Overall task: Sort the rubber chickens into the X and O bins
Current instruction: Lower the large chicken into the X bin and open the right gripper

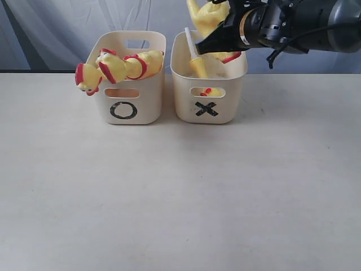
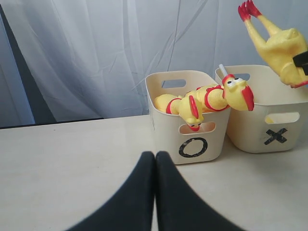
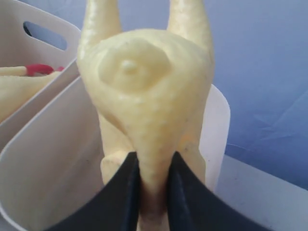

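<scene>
Right gripper [image 1: 199, 49]: reaches in from the right of the exterior view and hovers over the X bin; its jaws are clamped on the neck of a chicken.
Right fingers [image 3: 126, 192]: two black pads pinch the narrow neck end of the yellow body from both sides.
Held chicken [image 1: 210, 18]: in the air above the X bin, legs pointing up, its top cut off by the edge of the exterior view. The left wrist view shows its red feet [image 2: 247, 9] uppermost.
X bin [image 1: 225, 107]: on the table, right of the O bin and just beside it, black X facing front.
Stick piece [image 1: 190, 44]: a white stick with a yellow part at its base leans inside the X bin. Something red and yellow shows through the front handle slot.
O bin [image 1: 149, 99]: on the table, black O facing front.
Long chickens [image 1: 127, 66]: two lie across the top of the O bin, with one head hanging outside over its left rim.
Left gripper [image 2: 155, 192]: high over the table, well apart from both bins, jaws pressed together with nothing between them.
Table [image 1: 180, 197]: pale, plain surface.
Backdrop [image 2: 96, 57]: a light curtain hangs behind the bins.
</scene>
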You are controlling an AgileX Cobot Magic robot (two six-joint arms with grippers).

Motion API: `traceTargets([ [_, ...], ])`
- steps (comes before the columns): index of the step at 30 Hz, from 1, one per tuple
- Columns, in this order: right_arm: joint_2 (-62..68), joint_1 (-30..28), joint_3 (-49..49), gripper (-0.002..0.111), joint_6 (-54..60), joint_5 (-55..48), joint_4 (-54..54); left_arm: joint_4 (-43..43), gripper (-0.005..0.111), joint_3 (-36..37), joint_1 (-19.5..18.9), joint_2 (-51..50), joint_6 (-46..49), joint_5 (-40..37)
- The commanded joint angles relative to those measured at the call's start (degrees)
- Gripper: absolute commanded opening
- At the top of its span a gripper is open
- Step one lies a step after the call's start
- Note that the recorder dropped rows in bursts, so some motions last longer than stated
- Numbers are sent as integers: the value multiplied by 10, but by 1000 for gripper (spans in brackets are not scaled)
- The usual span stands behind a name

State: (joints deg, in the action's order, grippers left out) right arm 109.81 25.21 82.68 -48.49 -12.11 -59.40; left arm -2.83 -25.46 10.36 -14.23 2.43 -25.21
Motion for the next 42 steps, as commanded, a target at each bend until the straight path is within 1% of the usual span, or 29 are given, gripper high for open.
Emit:
traceTargets([
  [1,15,-13,7,-1,-6,34,-7,-3,0,3,0,2,-3,0],
  [6,37,-13,10,-1,-6,67,-5,-3,0,3,0,2,-3,-2],
  [13,65,-14,10,-1,-6,61,-1,-3,0,3,0,2,-3,-2],
  [26,67,-14,10,-1,-6,52,27,-3,0,3,0,2,-3,-2],
  [27,67,-14,10,0,-6,52,27,-3,0,3,0,2,-3,-2],
  [28,67,-14,10,9,-6,52,27,-3,0,3,0,2,-3,-2],
  [29,67,-14,10,15,-6,52,27,-3,0,3,0,2,-3,-2],
  [30,67,-14,10,26,-6,52,27,-3,0,3,0,2,-3,-2],
  [32,67,-14,10,37,-6,52,27,-3,0,3,0,2,-3,-2],
  [38,66,-14,10,37,-6,49,27,-3,0,3,0,2,-3,-2],
  [42,42,-11,10,37,-6,49,31,-3,0,3,0,2,-3,-2],
])
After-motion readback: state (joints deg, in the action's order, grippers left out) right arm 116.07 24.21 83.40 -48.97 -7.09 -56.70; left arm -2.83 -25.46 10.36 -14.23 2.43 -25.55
